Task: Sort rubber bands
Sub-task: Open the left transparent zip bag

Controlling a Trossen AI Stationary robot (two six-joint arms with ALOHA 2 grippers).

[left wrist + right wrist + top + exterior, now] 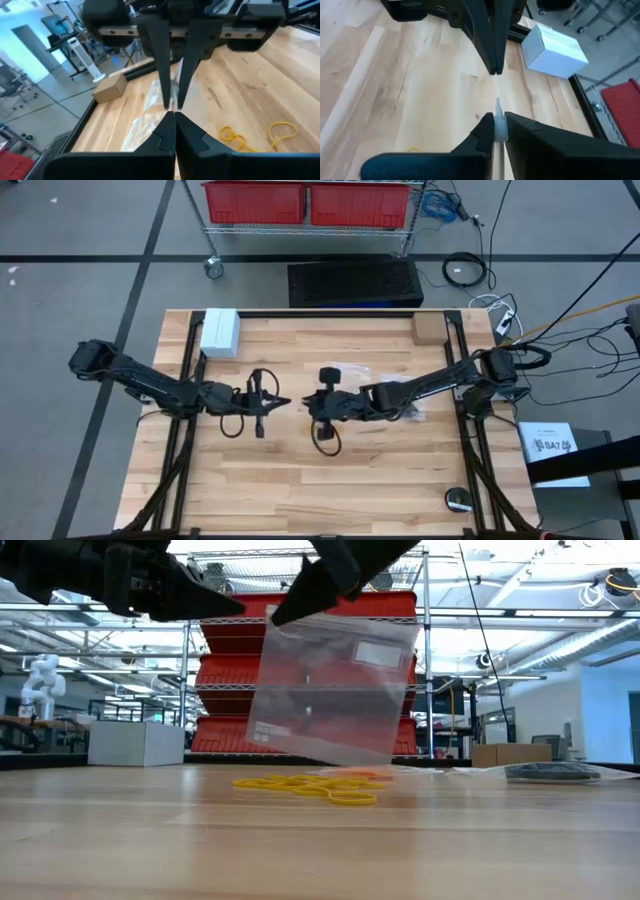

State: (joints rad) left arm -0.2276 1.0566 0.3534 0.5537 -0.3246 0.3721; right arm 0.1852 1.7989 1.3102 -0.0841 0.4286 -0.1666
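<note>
The right gripper (495, 131) pinches the top edge of a clear plastic bag (335, 690), hanging mid-table above the yellow rubber bands (310, 787). The left gripper (174, 127), fingers together, faces it empty.

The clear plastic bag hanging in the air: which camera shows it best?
The low view: the clear plastic bag hangs whole above the yellow rubber bands, pinched at its top by the right claw. The right wrist view shows only its edge between the fingers; the high view barely shows it.
</note>
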